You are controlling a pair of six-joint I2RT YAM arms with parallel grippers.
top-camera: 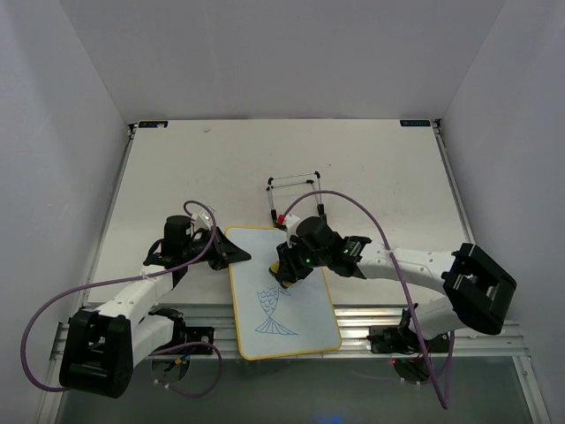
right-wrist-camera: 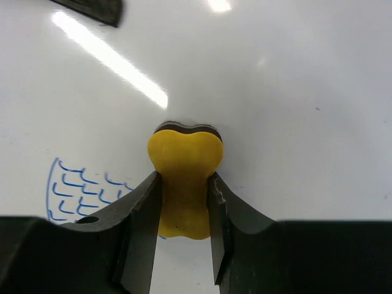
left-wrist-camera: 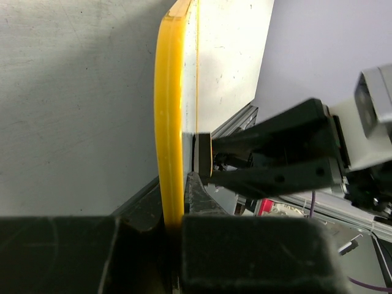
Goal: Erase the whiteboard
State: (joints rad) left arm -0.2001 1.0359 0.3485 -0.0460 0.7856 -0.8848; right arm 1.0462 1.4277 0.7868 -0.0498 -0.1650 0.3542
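The whiteboard [top-camera: 291, 329], white with a yellow frame, lies at the near middle of the table with the lower half of a blue fish drawing [top-camera: 272, 311] on it. My left gripper [top-camera: 231, 253] is shut on the board's left frame edge [left-wrist-camera: 169, 141]. My right gripper [top-camera: 284, 269] is shut on the small yellow eraser block [right-wrist-camera: 185, 177] and presses it flat on the board's upper part. In the right wrist view the eraser sits just right of blue scale lines [right-wrist-camera: 79, 190]. The board's white surface [right-wrist-camera: 294, 110] beyond the eraser bears no marks.
A thin wire stand [top-camera: 293, 196] stands just behind the right gripper. Purple cables loop from both arms. The metal rail [top-camera: 371, 322] runs along the near table edge under the board's lower end.
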